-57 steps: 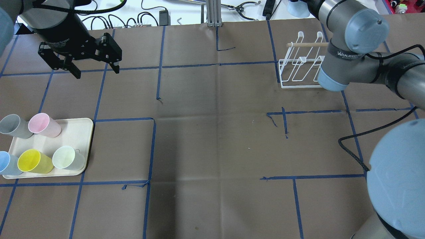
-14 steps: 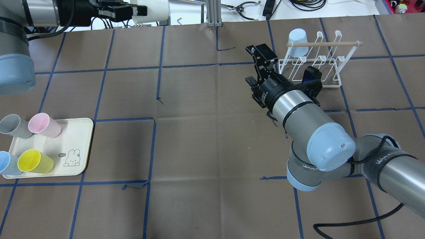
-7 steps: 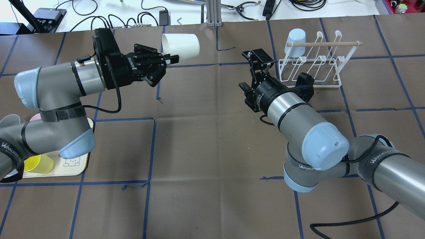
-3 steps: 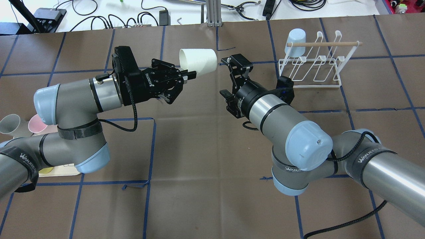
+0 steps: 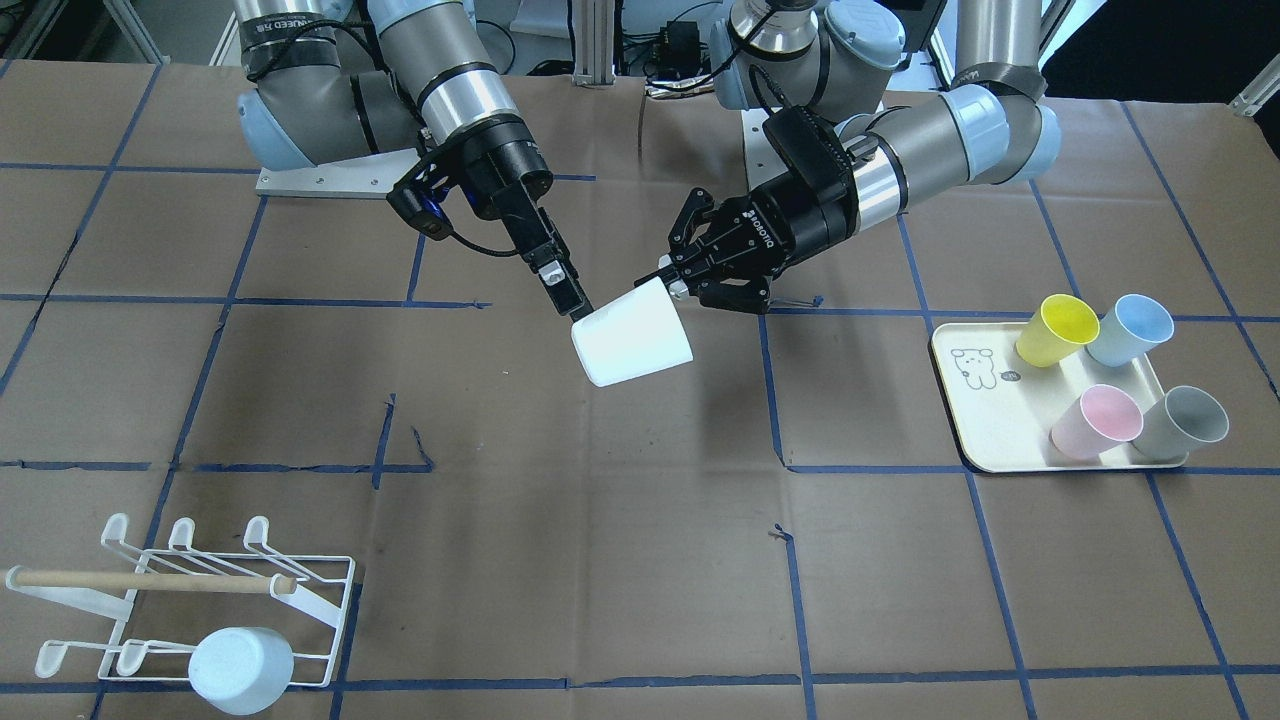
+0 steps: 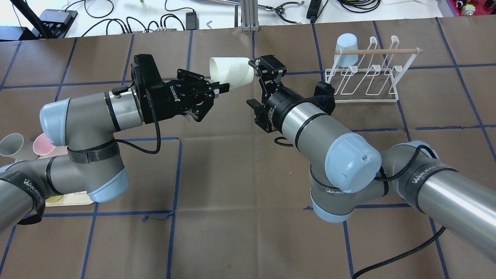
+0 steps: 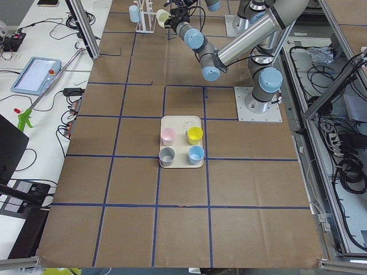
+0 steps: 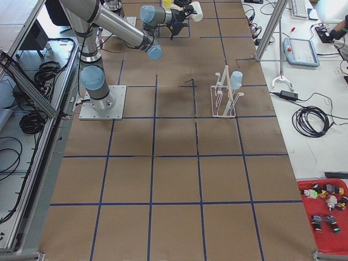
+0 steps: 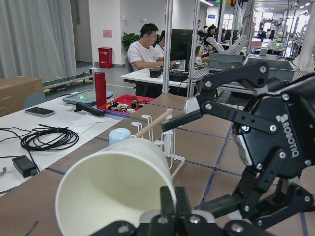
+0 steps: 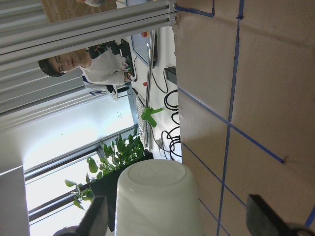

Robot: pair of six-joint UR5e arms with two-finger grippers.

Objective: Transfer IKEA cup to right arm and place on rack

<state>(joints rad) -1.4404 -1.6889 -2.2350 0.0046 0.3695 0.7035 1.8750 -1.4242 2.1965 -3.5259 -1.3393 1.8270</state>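
— Where was the white cup (image 6: 232, 69) at that point?
— In the air at the upper centre of the overhead view, lying on its side above the brown table (image 6: 232, 193). It was well apart from the rack (image 6: 364, 83) at upper right
— What held it?
— The left gripper (image 6: 221, 87), clamped on the cup's rim at the open mouth. I'd judge that hold was chosen to leave the wall and closed base free for the other arm
— And the right gripper (image 6: 254, 82)?
— Spread wide, with a finger on either side of the cup's base. The right wrist view showed the base sitting between both tips. Whether either pad touched the cup, I could not tell
— So the handover wasn't done?
— I'd say not. The right one had to close on the body before the left let go, or the cup would fall
— Anything on the rack?
— One pale blue cup (image 6: 346, 44), upturned on a prong at its left end, which suggested the white one should go on mouth down too
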